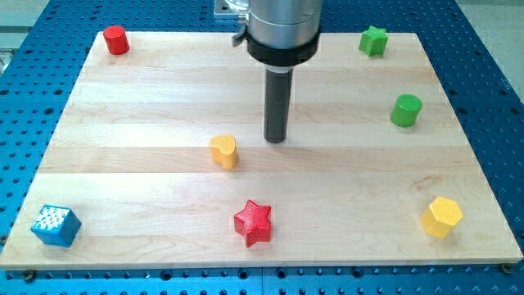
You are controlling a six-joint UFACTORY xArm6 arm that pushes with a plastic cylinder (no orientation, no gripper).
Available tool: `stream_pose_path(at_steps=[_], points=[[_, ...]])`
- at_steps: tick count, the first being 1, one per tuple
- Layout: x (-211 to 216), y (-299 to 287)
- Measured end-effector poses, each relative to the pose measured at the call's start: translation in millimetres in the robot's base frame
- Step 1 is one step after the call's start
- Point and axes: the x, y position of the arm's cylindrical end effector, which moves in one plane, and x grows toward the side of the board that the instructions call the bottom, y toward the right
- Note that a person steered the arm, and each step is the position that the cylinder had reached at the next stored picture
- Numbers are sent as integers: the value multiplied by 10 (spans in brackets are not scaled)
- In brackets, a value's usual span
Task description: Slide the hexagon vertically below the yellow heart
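Tip [276, 140] down on the wooden board [147, 106], bare and holding nothing, touching no block. Just to the view's right of the yellow heart [223, 152] and slightly toward the view's top from it, with a narrow gap between.

Yellow hexagon [442, 217] well apart from the yellow heart, far to the view's right and lower, near the board's bottom right corner. Not yet below the heart.

Red star [253, 222] below the yellow heart, a little to the view's right. Blue cube [56, 225] far to the heart's left and lower, at the bottom left corner. Red cylinder [116, 39] up and to the heart's left, at the top left corner. Green star [373, 40] and green cylinder [405, 111] up and far to the heart's right, the star nearer the top edge.
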Motion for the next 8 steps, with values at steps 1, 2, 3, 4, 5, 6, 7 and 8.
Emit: stream_pose_path(at_steps=[1,2,3,4,5,6,7,8], points=[[358,1045],[553,2353],[1128,2884],[1689,2890],[1727,2380],[1541,1941],[1299,1550],[945,1595]])
